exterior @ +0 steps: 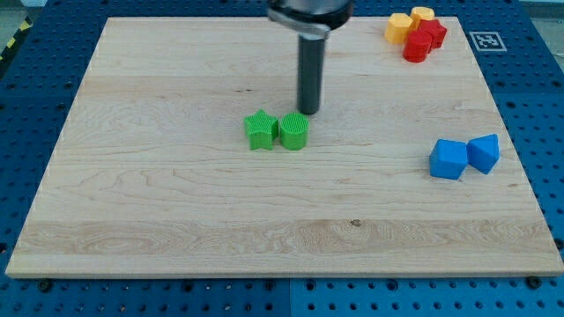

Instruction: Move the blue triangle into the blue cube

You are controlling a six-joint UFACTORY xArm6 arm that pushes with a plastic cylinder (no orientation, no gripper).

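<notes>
The blue cube (448, 159) lies at the view's right on the wooden board (176, 202). The blue triangle (484, 152) sits right beside it on its right, touching or nearly touching. My tip (308, 112) is near the board's middle, far to the left of both blue blocks. It stands just behind the green round block (294, 131).
A green star block (260, 130) touches the green round block on its left. At the view's top right corner lie two yellow blocks (399, 28) (422, 15) and two red blocks (431, 33) (416, 48), clustered together.
</notes>
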